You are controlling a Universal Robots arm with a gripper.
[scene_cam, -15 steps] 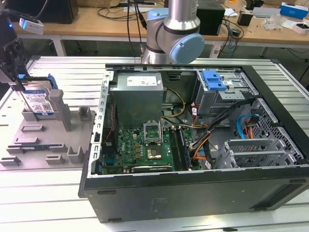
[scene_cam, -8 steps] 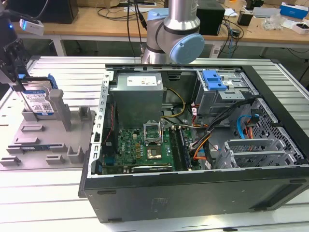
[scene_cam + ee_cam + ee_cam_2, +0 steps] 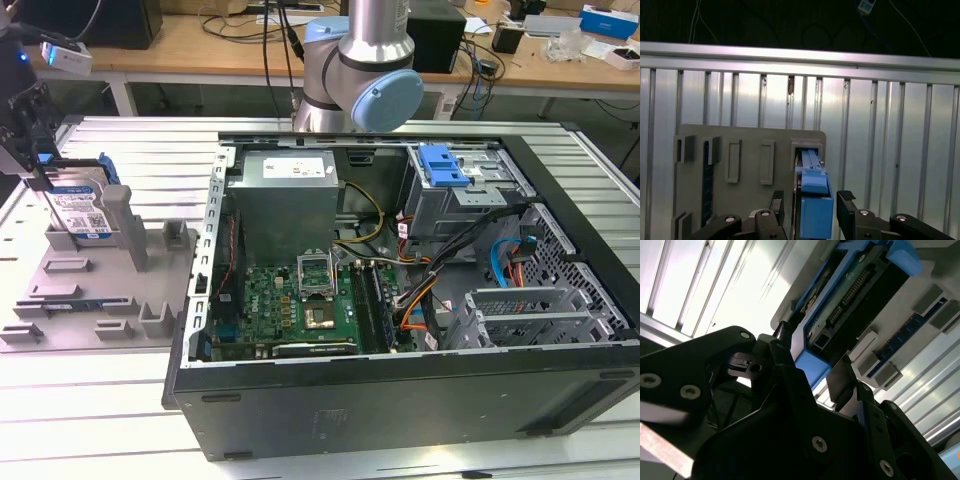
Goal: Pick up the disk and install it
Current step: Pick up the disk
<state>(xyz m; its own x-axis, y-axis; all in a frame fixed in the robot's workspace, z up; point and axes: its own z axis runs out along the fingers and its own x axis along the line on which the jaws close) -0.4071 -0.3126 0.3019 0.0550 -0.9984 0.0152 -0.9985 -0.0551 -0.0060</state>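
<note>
You have the gripper (image 3: 811,198) poised with its jaws wide, straddling but not gripping the disk (image 3: 815,215), which stands on edge in the grey holder (image 3: 750,136) on the slatted table (image 3: 880,125).

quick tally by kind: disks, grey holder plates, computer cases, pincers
disk: 1
grey holder plate: 1
open computer case: 1
pincer: 1
total: 4
</note>
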